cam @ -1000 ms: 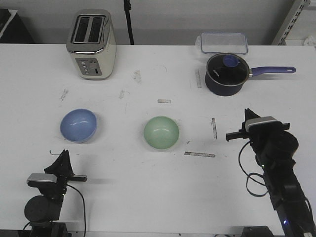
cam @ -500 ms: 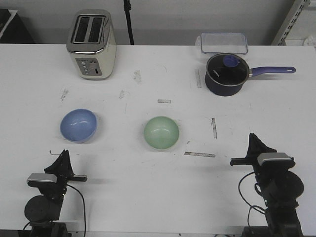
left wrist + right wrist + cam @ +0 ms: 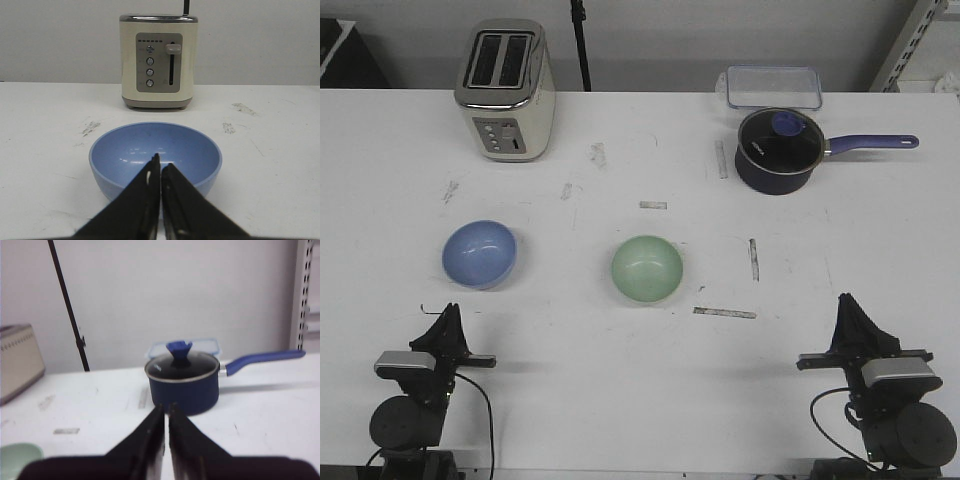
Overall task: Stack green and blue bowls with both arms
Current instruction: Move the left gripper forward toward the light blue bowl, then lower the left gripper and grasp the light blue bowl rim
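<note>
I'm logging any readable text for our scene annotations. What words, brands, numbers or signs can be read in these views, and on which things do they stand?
None can be read.
Toaster: small marks beside its round buttons and a row of dots above them, too small to read.
Saucepan: a small pale mark on the lid in the front view, too blurred to read.
Blue bowl, green bowl, lidded container: no text visible.
</note>
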You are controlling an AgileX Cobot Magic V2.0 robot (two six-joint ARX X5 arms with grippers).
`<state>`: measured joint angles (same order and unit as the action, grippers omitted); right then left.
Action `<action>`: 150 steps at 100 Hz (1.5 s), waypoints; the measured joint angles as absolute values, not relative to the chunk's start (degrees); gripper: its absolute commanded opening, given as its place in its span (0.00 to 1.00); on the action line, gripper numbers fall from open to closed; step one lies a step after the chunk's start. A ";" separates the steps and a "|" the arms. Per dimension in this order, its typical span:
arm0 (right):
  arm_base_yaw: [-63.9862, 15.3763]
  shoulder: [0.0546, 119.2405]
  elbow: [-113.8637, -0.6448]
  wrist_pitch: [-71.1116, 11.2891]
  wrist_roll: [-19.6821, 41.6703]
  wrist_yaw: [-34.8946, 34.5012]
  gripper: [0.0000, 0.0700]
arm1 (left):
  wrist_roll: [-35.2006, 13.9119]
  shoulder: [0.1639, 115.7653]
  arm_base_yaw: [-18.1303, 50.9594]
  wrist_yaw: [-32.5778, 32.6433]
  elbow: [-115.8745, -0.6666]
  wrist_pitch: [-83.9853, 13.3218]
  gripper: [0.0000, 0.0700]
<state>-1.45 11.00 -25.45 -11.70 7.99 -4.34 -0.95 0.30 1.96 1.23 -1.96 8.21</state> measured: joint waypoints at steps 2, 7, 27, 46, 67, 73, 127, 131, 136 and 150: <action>-1.43 10.70 -25.45 -11.70 7.99 -4.34 0.01 | -0.95 0.30 1.96 1.23 -1.96 8.21 0.00; -1.43 10.11 -25.45 -11.68 7.99 -4.34 0.01 | -0.95 0.30 1.96 1.23 -1.96 8.21 0.00; -1.45 9.76 -25.45 -11.68 7.99 -4.34 0.01 | -0.95 0.30 1.96 1.23 -1.96 8.21 0.00; -1.45 9.76 -25.45 -11.70 7.99 -4.34 0.01 | -0.95 0.30 1.96 1.23 -1.96 8.21 0.00; -1.45 9.76 -25.45 -11.70 7.99 -4.34 0.01 | -0.95 0.30 1.96 1.23 -1.96 8.21 0.00; -1.45 9.76 -25.45 -11.70 7.99 -4.34 0.01 | -0.95 0.30 1.96 1.23 -1.96 8.21 0.00; -1.45 9.76 -25.45 -11.70 7.99 -4.34 0.01 | -5.08 1.04 1.96 1.23 -5.13 9.43 0.00; -1.43 9.76 -25.45 -11.70 7.99 -4.34 0.01 | -5.15 1.67 1.96 1.23 -7.46 8.49 0.00; -1.43 9.76 -25.45 -11.70 7.99 -4.34 0.01 | -5.23 2.55 1.96 1.23 -10.68 7.33 0.00; -1.43 9.76 -25.45 -11.70 7.99 -4.34 0.01 | -5.28 7.33 1.96 1.23 -19.57 1.98 0.00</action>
